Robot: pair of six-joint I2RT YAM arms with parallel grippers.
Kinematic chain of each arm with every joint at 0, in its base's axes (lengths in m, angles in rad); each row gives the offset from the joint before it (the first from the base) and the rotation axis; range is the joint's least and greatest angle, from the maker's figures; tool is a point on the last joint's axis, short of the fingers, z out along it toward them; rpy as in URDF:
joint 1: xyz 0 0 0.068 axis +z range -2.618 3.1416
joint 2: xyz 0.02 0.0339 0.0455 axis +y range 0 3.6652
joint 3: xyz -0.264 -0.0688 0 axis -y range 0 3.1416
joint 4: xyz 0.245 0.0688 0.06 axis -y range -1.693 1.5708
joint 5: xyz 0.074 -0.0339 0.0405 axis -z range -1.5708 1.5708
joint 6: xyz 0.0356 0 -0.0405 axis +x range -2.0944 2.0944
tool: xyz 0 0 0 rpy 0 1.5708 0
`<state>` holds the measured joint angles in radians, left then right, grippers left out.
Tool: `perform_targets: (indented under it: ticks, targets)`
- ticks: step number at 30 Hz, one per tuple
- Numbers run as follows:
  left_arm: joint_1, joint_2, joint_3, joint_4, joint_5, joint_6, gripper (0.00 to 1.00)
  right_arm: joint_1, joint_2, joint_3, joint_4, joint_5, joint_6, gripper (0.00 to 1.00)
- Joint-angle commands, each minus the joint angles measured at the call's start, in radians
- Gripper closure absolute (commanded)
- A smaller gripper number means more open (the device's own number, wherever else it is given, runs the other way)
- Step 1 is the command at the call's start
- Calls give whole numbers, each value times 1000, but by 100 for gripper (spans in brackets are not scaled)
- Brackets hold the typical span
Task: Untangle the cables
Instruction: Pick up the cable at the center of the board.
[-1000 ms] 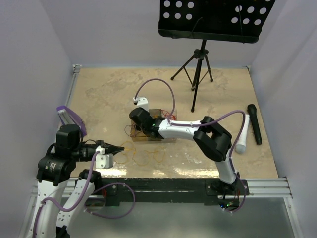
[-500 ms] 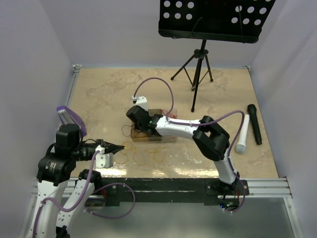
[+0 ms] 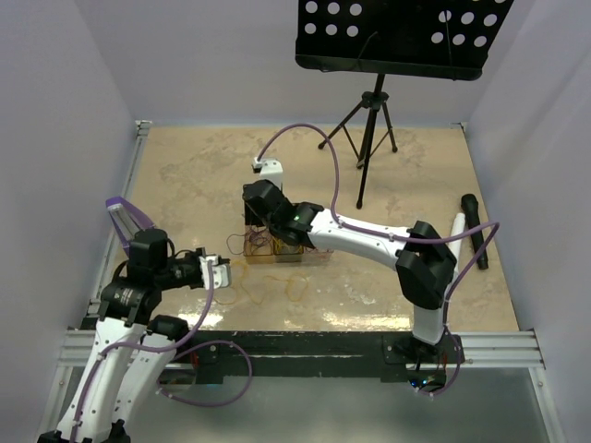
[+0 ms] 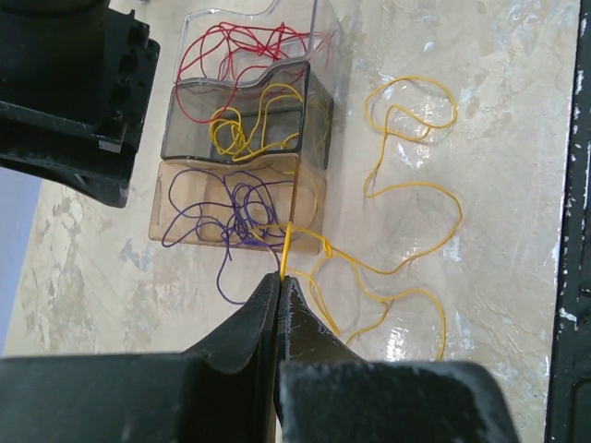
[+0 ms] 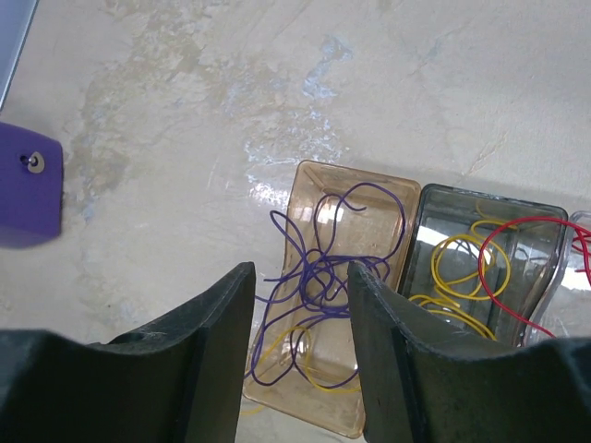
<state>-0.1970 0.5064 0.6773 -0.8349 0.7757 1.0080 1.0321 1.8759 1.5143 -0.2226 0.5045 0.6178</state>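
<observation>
From above, three small trays (image 3: 277,251) sit in a row mid-table (image 3: 185,175), with the cables (image 3: 247,245) lying in them and spilling onto the surface on the near-left side. The left wrist camera shows the left gripper (image 4: 281,280) pinched fully closed on a yellow cable (image 4: 287,245), which crosses purple cables (image 4: 242,208) at the amber tray (image 4: 309,208) and trails off in loose loops. The right wrist camera shows the right gripper (image 5: 297,277) with jaws parted, holding nothing, above that amber tray, beside a grey tray (image 5: 462,196).
</observation>
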Motion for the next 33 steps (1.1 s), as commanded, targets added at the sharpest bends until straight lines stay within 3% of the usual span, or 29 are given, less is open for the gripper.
perform_targets:
  ticks: [1,7,10,12,18,23,33]
  targets:
    - [4,12,24,94,45,-34,100,3,-34,-12,9,0,17,52]
    - [4,53,135,365,183,-354,100,-9,-207,-77,6,71,42,50]
    - [4,43,175,659,120,-630,100,-33,-315,-94,-26,117,66,49]
    - [4,38,197,799,74,-722,100,-49,-388,-117,-37,158,77,49]
    - [4,168,347,891,103,-853,100,-95,-549,-196,-49,210,80,50]
    - [4,222,376,1068,172,-992,100,-118,-587,-265,-54,212,108,50]
    - [4,372,484,1224,194,-1122,100,-130,-626,-341,-26,201,135,51]
